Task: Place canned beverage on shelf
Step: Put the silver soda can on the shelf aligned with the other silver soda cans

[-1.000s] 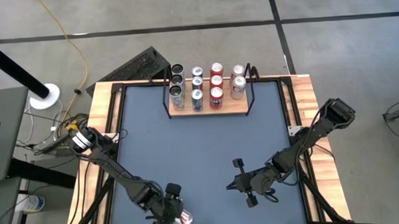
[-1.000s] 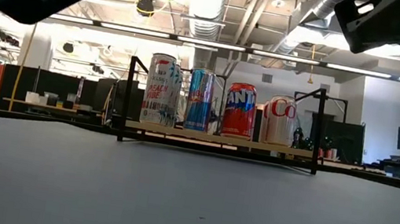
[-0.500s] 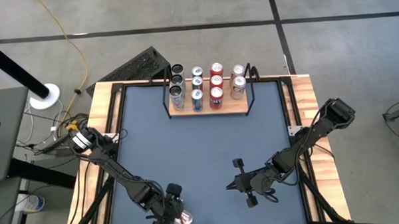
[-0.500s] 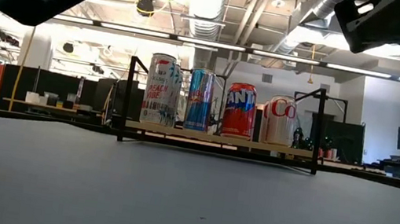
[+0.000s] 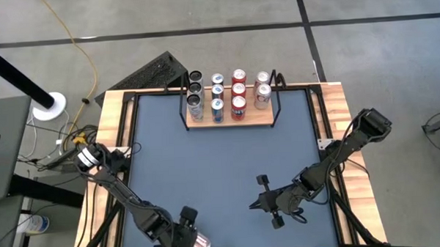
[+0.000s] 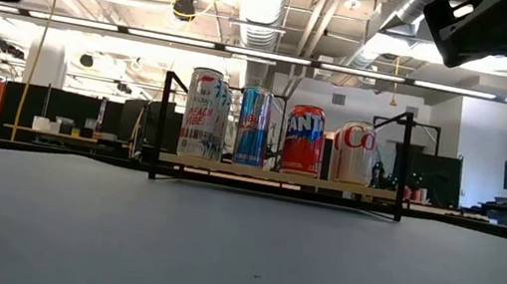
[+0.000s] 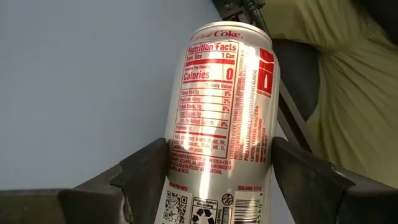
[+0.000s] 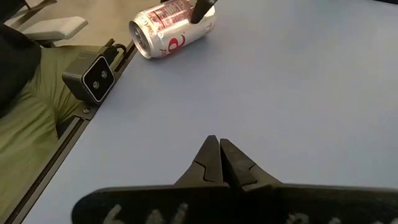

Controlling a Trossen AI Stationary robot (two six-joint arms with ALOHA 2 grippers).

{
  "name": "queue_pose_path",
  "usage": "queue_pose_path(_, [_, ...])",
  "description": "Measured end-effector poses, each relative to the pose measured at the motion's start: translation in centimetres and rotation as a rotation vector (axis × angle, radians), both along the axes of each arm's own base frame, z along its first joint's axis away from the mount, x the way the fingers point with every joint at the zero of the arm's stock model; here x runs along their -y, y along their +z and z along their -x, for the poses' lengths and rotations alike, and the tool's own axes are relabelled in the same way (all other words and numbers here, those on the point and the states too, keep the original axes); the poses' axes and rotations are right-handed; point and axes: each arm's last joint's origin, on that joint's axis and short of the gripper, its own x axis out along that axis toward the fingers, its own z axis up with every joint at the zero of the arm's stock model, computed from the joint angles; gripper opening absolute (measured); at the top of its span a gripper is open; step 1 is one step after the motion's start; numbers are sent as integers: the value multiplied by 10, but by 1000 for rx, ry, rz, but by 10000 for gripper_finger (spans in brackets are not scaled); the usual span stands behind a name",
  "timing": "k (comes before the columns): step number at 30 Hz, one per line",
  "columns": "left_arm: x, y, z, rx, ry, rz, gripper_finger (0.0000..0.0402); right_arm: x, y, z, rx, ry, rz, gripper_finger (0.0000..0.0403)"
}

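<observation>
1. Your left gripper (image 7: 217,180) has pulled back toward the table's near edge over the last second. It is clamped on the silver Diet Coke can with red lettering (image 7: 221,112). In the low view the can's blurred rim, which filled the left edge a moment ago, is gone.
2. Read that as a secure pick at the near-left corner (image 5: 198,244). The carry across the blue-grey table mat (image 5: 221,160) is all ahead of you.
3. The flat light-wood shelf with black wire uprights (image 5: 249,120) sits at the far edge, well apart from the can. Its front right spot looks free.
4. Your right gripper (image 8: 219,163) waits with fingers pressed together, empty, over the mat's near-right part.
5. Legible writing: "Nutrition Facts", "Calories 0" and "Coke" on the held can; on the shelf's front cans, "Peach", "Fanta" and "Co".
</observation>
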Motion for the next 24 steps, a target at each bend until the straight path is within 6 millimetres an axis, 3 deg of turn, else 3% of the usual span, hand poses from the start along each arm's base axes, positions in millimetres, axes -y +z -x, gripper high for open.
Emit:
queue_pose_path(11, [-9, 0, -7, 66, 85, -65, 264, 0, 0, 0, 1, -1, 0, 0])
queue_pose_path(24, [-26, -12, -15, 38, 81, -186, 332, 0, 0, 0, 0, -1, 0, 0])
